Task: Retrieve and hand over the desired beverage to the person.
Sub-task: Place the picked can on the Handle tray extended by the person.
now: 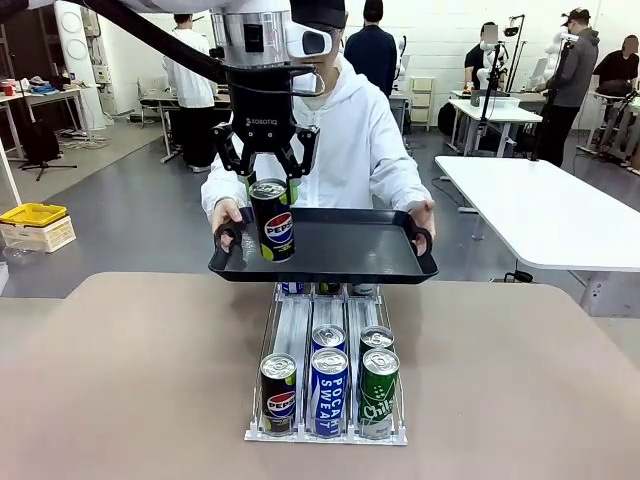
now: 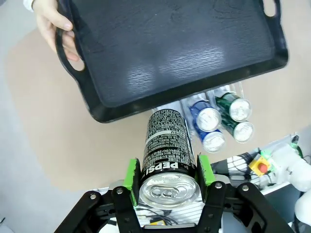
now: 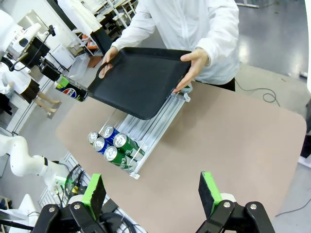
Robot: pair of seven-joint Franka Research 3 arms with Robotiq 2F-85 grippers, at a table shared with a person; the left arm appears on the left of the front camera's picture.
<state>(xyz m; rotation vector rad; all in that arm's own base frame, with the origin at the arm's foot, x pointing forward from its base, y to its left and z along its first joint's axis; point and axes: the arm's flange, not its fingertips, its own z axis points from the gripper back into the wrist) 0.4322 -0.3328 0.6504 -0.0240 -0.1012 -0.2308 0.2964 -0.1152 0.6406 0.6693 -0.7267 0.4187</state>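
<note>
Where the person (image 1: 365,140) stands, grey floor (image 1: 130,215), tan table (image 1: 130,380) nearer

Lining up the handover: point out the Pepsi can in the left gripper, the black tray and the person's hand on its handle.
Pepsi can (image 1: 274,225): front view, on the logo on its side.
Black tray (image 1: 350,245): front view, bare floor of the tray.
Person's hand (image 2: 49,20): left wrist view, middle of the hand, beside the handle.
</note>
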